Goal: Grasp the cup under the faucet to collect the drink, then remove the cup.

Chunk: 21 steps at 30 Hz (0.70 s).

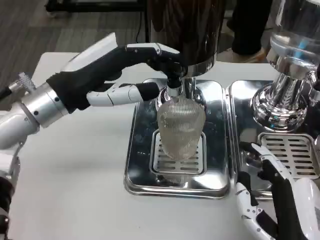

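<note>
The cup (181,127) stands on the metal grate (178,159) right under the faucet (174,86), so the drink can fall straight in. It is see-through and ribbed, and I cannot tell if any drink is inside yet. The left hand (134,75) reaches up by the faucet, its fingers near the top of the cup, not gripping it. The right hand (267,192) waits with fingers apart, holding nothing, over the front of the right dispenser's tray.

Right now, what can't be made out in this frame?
- Faucet spout: hidden by the left hand fingers and the cup rim.
- Liquid in the cup: ribbed wall blurs it; cannot tell.
- Right hand: cut off by the bottom edge.
- Second dispenser: cut off right.
</note>
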{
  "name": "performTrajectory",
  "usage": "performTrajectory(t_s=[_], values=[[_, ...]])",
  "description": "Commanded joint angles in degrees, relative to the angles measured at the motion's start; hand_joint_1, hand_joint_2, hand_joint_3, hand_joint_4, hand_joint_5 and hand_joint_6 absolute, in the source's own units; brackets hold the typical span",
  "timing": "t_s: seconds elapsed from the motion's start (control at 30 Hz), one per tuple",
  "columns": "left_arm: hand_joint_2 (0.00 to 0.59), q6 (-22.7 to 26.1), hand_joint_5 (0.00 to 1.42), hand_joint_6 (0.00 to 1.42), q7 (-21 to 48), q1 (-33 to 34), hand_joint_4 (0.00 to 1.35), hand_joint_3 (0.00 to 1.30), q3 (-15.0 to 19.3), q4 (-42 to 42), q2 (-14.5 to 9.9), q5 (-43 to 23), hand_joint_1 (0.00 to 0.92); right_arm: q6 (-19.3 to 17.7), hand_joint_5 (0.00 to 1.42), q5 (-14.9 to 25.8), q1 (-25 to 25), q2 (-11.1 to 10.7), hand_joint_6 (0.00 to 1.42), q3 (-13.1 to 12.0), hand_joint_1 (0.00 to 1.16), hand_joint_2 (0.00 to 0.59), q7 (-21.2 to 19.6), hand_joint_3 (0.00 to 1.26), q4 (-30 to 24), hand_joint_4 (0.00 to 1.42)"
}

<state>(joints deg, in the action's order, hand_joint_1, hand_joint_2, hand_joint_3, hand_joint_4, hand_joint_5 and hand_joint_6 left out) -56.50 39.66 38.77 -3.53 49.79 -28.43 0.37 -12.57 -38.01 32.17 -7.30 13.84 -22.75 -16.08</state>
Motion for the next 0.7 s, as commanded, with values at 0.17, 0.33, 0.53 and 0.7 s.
performTrajectory(t_s=[0.17,0.33,0.53,0.7], values=[[0.051,-5.6,0.31,0.3,-5.6,0.5,0.32,0.33,-0.1,-1.5,-2.2,5.2,0.0,-0.7,0.17,0.9,-0.7,0.1,0.34,0.0,0.41,0.508,0.3,0.25,0.8,0.16],[0.051,-6.5,0.25,0.26,-8.0,-0.2,0.26,0.29,-0.3,-2.0,-2.8,7.1,0.0,-0.6,0.17,1.4,-1.0,-0.2,0.34,-0.1,0.41,0.508,0.6,0.25,0.8,0.16],[0.06,-5.9,0.22,0.25,-8.4,-2.0,0.22,0.26,-0.4,-3.2,-2.8,6.4,0.0,-0.4,0.17,2.2,-1.6,-0.4,0.34,-0.5,0.41,0.508,1.6,0.25,0.7,0.16],[0.061,-5.0,0.22,0.24,-7.2,-3.1,0.22,0.26,-0.6,-4.2,-2.7,4.3,0.0,-0.4,0.17,2.3,-1.5,-0.5,0.34,-0.8,0.41,0.508,2.2,0.25,0.4,0.16]])
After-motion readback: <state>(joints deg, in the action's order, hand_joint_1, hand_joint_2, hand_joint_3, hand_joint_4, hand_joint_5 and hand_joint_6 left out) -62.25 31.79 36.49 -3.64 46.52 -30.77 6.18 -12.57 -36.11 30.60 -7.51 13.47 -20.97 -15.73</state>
